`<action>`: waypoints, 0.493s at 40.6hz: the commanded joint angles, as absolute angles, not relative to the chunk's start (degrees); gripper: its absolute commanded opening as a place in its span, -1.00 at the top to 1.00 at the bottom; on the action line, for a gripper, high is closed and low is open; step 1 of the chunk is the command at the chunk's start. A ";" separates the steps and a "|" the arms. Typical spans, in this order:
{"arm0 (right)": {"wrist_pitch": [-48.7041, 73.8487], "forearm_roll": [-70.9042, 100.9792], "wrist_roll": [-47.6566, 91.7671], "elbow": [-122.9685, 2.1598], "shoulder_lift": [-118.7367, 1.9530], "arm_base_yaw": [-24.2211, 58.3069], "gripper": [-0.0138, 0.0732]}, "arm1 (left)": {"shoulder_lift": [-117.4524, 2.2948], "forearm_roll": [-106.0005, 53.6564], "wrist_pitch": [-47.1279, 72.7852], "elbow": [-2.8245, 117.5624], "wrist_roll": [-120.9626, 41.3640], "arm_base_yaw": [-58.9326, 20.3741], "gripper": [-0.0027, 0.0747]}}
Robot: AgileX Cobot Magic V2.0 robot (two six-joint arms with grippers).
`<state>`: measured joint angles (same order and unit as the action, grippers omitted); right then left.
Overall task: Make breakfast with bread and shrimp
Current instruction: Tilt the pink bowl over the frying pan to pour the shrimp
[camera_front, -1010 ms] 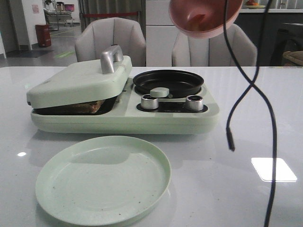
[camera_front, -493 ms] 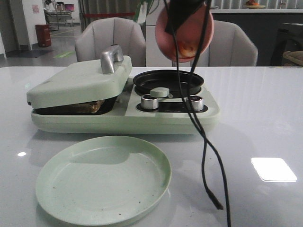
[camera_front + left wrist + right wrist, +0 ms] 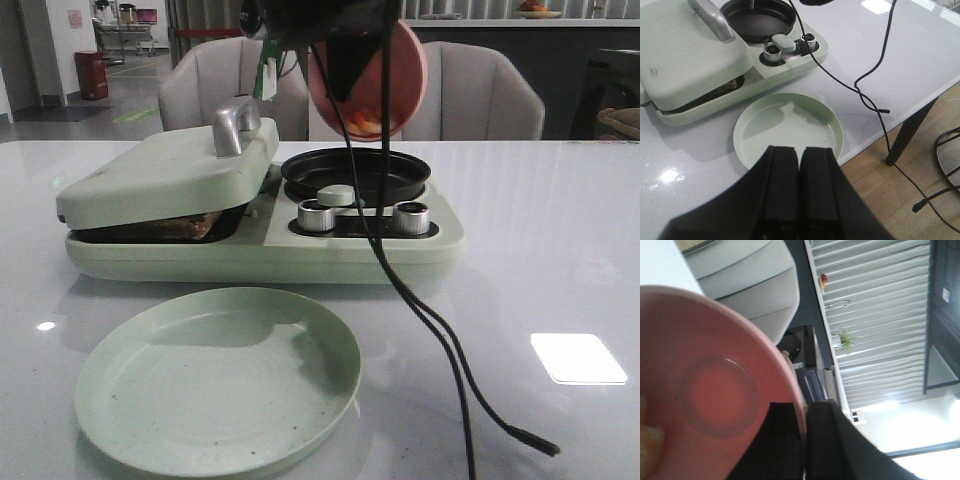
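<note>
My right gripper (image 3: pixel 338 62) is shut on the rim of a pink bowl (image 3: pixel 392 82). It holds the bowl tipped on its side above the black round pan (image 3: pixel 356 173) of the pale green breakfast maker. Orange-and-white shrimp (image 3: pixel 368 123) lie at the bowl's lower edge; they also show in the right wrist view (image 3: pixel 647 439), where the fingers (image 3: pixel 804 412) pinch the rim. Bread (image 3: pixel 188 226) shows as a brown edge under the maker's nearly closed lid (image 3: pixel 165 170). My left gripper (image 3: pixel 800 151) is shut and empty, above the near edge of the green plate (image 3: pixel 788 127).
The empty green plate (image 3: pixel 218 375) lies in front of the breakfast maker (image 3: pixel 360 255), which has two metal knobs (image 3: pixel 317 215). Black cables (image 3: pixel 430 320) hang from the right arm down to the table. Two grey chairs stand behind. The table's edge (image 3: pixel 900 122) is near the left gripper.
The right gripper has carried the pink bowl left and down and tipped it to nearly on its side over the black pan. The hanging cables swung left.
</note>
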<state>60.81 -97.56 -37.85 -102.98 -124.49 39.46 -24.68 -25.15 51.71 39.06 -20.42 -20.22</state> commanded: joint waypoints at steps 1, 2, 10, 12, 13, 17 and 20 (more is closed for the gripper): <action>65.27 -103.82 -34.30 -108.62 -120.56 39.36 0.58 | -24.99 -26.89 47.97 40.50 -19.87 -20.04 0.67; 65.48 -103.82 -32.91 -109.38 -120.56 39.36 0.58 | -24.99 -26.89 47.97 40.50 -19.87 -20.04 0.67; 65.46 -103.82 -23.48 -115.23 -120.56 39.36 0.58 | -24.99 -26.89 47.97 40.50 -19.87 -20.04 0.67; 65.32 -103.82 -21.46 -115.82 -120.56 39.36 0.58 | -24.99 -26.89 47.97 40.50 -19.87 -20.04 0.67; 65.24 -103.82 -20.65 -115.94 -120.56 39.36 0.58 | -24.99 -26.89 47.97 40.50 -19.87 -20.04 0.67; 64.54 -103.82 -19.54 -115.85 -120.56 39.36 0.58 | -24.99 -26.80 47.51 40.50 -19.87 -20.04 0.67; 63.79 -103.82 -19.54 -115.85 -120.76 39.36 0.58 | -24.99 -26.80 47.05 40.50 -19.87 -20.04 0.67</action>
<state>63.22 -98.27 -20.46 -113.75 -124.49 39.46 -24.68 -25.15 51.71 39.06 -20.42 -20.22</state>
